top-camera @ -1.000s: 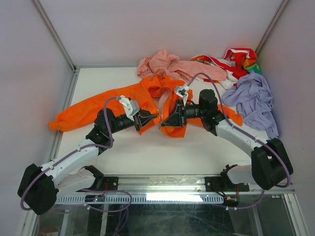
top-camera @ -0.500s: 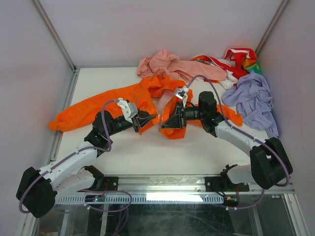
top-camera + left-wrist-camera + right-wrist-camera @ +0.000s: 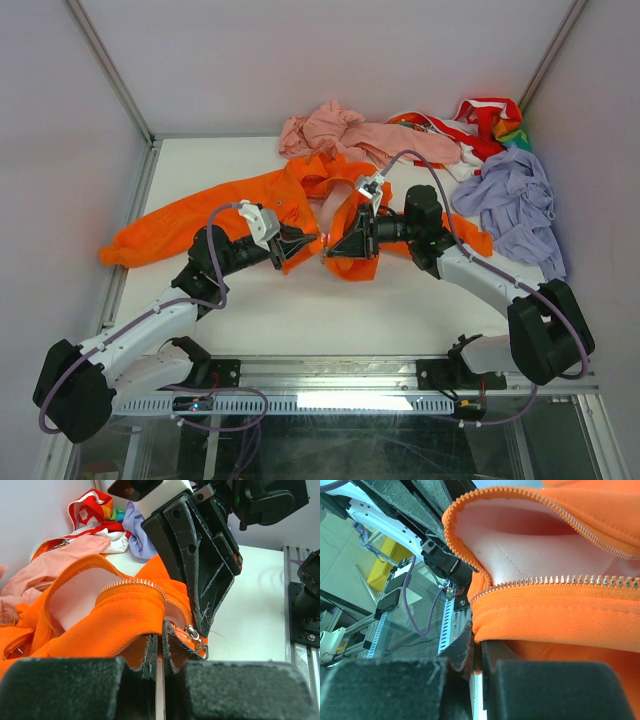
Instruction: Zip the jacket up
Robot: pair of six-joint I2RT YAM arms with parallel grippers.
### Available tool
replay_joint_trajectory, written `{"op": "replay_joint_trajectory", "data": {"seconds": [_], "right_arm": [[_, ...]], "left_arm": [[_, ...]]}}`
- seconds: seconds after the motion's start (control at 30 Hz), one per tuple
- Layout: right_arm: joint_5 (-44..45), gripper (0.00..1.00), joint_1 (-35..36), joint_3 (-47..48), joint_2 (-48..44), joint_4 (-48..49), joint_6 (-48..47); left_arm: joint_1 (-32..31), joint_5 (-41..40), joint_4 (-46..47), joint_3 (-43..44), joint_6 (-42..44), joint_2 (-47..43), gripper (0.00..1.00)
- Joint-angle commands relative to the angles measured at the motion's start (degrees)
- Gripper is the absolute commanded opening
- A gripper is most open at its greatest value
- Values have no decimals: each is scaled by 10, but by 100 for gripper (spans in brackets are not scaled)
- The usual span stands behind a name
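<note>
Two tight grips on jacket (image 3: 200,215), left hand (image 3: 313,239) pinching fabric, right hand (image 3: 330,250) pinching fabric.

Left pincer (image 3: 312,239) and right pincer (image 3: 330,252) meet (tips nearly touching) at the orange jacket (image 3: 240,205) front.

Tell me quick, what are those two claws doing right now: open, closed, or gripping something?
Left claw: closed, pinching the orange jacket at its hem.
Right claw: closed, also pinching the jacket's hem.
</note>
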Motion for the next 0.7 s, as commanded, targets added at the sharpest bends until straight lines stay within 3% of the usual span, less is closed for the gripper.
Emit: {"op": "replay_joint_trajectory", "data": {"seconds": [0.0, 0.67], "right_arm": [[2, 0, 2, 12, -10, 48, 13], [-16, 0, 2, 9, 2, 64, 28]], "left_arm": [[3, 12, 56, 1, 16, -16, 0], [2, -3, 78, -3, 11, -12, 0]]}}
